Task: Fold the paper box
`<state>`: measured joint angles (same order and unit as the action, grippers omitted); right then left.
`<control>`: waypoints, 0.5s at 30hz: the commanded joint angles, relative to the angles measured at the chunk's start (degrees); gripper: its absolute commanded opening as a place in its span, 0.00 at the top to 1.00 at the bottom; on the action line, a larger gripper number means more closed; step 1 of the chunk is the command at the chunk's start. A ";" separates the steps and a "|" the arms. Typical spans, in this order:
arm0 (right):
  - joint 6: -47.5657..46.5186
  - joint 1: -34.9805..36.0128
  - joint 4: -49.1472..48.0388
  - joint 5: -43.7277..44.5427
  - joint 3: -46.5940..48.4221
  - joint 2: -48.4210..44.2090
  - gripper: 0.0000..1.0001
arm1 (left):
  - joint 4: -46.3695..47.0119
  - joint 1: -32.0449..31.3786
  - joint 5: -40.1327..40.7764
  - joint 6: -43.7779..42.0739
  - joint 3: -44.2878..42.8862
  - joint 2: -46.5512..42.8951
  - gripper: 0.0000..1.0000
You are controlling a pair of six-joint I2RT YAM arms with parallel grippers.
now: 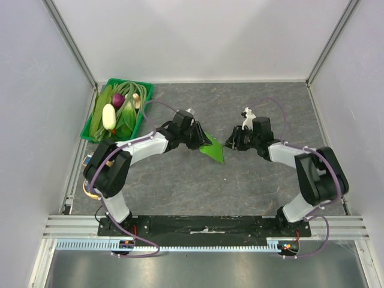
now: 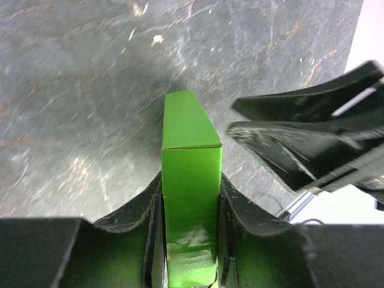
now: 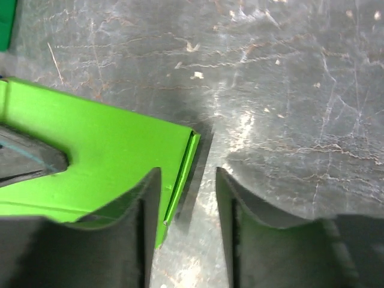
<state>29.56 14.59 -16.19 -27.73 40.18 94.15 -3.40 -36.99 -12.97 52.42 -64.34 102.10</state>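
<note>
I read: left fingers (image 2: 246, 219) clamped on paper box (image 2: 191, 180) | right fingers (image 3: 258, 228) parted | box edge seemingly just beside one

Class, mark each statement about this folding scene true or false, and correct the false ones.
1. The left gripper is clamped on the paper box. True.
2. The right gripper also grips the box. False: its jaws stand apart, with the table showing between them.
3. The vegetable crate sits at the table's far left corner. True.
4. The paper box lies inside the vegetable crate. False: it is mid-table, between the two grippers.
</note>
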 commanded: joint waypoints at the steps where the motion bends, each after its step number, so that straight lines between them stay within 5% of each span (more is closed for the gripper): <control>1: -13.78 7.36 18.88 9.77 7.01 -11.34 0.37 | -5.56 3.41 -5.99 3.56 4.56 -7.78 0.84; 4: -23.45 19.22 24.97 17.96 8.95 -17.84 0.25 | -7.06 7.80 -13.79 8.21 9.22 -13.15 0.82; 9: -32.10 36.86 23.49 24.28 6.76 -26.38 0.19 | -12.25 15.63 -23.48 12.86 14.31 -20.80 0.77; 15: -40.97 53.68 20.24 48.98 9.99 -21.39 0.12 | -11.02 19.50 -33.16 19.55 20.73 -26.34 0.76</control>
<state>-2.02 62.28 4.36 3.27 47.62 67.85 -13.63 -18.24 -35.70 64.71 -46.44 78.94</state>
